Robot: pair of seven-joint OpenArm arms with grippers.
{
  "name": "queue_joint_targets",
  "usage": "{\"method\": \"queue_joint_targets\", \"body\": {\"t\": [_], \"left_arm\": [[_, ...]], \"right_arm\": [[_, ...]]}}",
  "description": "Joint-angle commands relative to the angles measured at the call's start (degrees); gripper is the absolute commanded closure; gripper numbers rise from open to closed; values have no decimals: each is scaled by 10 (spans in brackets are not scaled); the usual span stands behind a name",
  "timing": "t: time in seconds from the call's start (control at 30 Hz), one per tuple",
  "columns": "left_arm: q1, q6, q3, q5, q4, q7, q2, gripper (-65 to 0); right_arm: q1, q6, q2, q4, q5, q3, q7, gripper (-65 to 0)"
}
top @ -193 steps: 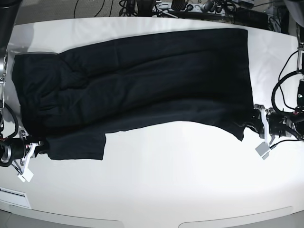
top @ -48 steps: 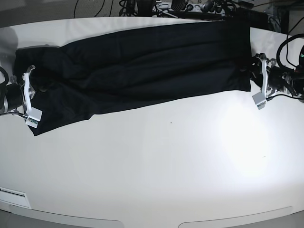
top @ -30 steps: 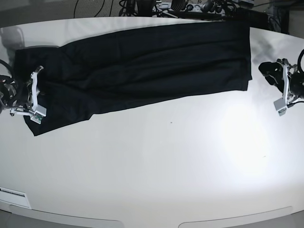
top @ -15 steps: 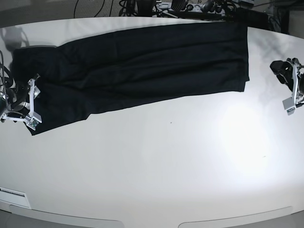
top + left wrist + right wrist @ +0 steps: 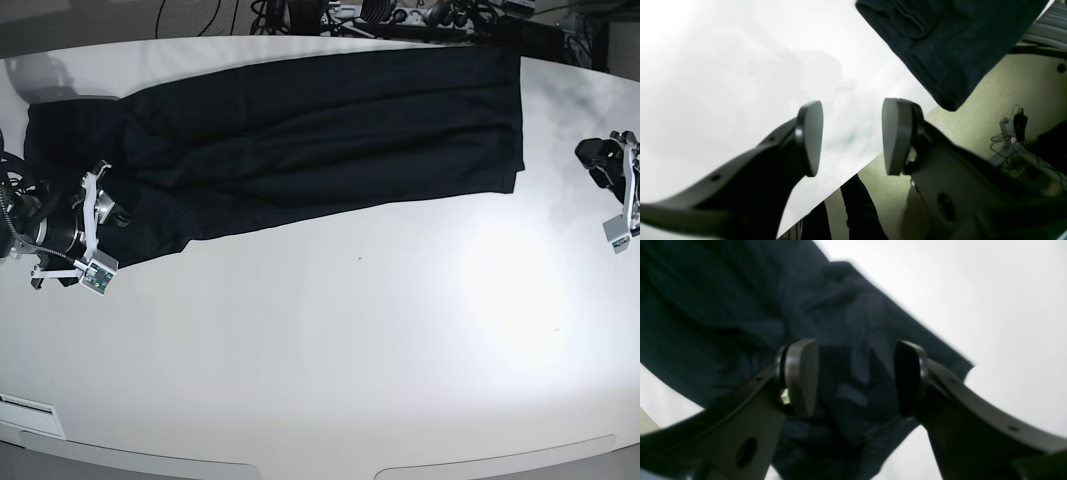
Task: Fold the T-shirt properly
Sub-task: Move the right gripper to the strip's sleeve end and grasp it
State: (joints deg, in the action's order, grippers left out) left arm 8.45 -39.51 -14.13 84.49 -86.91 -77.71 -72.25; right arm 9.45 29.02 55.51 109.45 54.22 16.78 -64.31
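Observation:
The black T-shirt (image 5: 300,130) lies as a long folded band across the far half of the white table (image 5: 350,350). My left gripper (image 5: 595,165) is open and empty at the right, apart from the shirt's right edge. In the left wrist view its fingers (image 5: 810,136) hang over bare table near the table's edge, with a shirt corner (image 5: 940,50) beyond. My right gripper (image 5: 100,230) is open at the shirt's left end. In the right wrist view its fingers (image 5: 800,376) straddle the dark cloth (image 5: 740,306) without holding it.
Cables and equipment (image 5: 400,15) line the far edge of the table. The left wrist view shows the floor (image 5: 1007,100) past the table's edge, with cables on it.
The shirt's near half has been folded up into a band. Both grippers have let go of its ends. The left has drawn back to the right; the right has shifted toward the far side.

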Motion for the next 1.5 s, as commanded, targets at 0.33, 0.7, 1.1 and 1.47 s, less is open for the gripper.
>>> {"method": "queue_joint_targets", "body": {"t": [0.33,0.7,1.1,1.47], "left_arm": [[79,26,45,-86,-3,71,-9,-308],[87,76,132,-136,42,104,-9,-308],[87,58,135,-83,132,102,-7,-308],[87,56,135,-72,158,99,-2,-308]], "right_arm": [[-78,-40,-112,2,-150,-8,43,-345],[-129,-83,-112,2,-230,-8,60,0],[-149,-90,-123,-126,-286,-8,146,0],[-79,-297,-287,-189,-470,-11,79,0]]}}
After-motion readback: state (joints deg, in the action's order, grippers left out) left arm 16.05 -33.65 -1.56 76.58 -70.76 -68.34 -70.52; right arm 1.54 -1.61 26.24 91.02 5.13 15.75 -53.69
